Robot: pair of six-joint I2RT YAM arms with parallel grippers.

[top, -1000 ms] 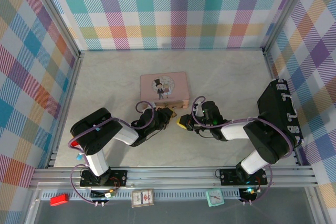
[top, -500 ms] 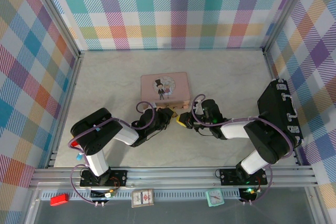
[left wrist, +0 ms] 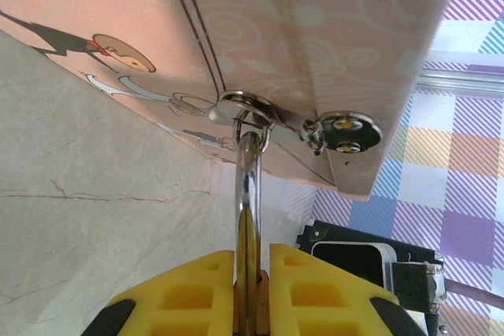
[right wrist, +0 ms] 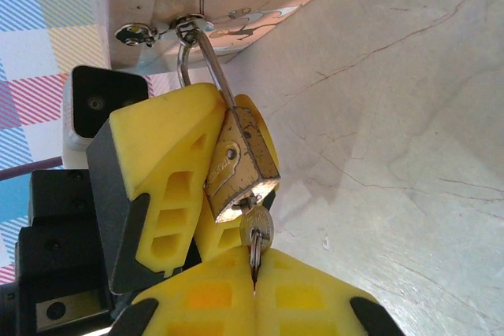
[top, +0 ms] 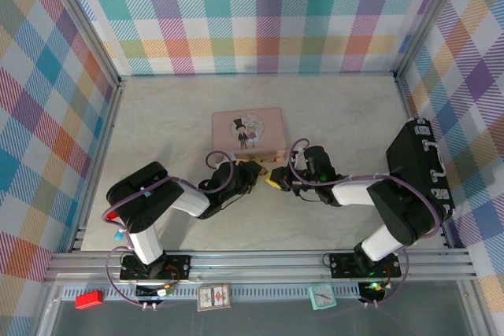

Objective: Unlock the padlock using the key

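The brass padlock (right wrist: 240, 164) hangs by its silver shackle (left wrist: 248, 182) from the silver clasp (left wrist: 246, 108) of the pink tin (top: 246, 131). My left gripper (left wrist: 252, 261) is shut on the padlock's body, and its yellow fingers (right wrist: 169, 159) press against the body's sides. The key (right wrist: 256, 230) sits in the keyhole at the padlock's bottom. Pinching the key's head is my right gripper (right wrist: 254, 265), which is shut. In the top view both grippers meet just in front of the tin, the left gripper (top: 253, 172) facing the right gripper (top: 276, 179).
A black case (top: 417, 179) lies at the right side of the marble table (top: 157, 123). Plaid walls close in three sides. On the near rail lie a red item (top: 89, 298), a card (top: 213, 297) and a small clock (top: 322, 297).
My right gripper has edged slightly toward the tin with the key. The pink tin has shifted a touch to the right. The left gripper has edged slightly to the right.
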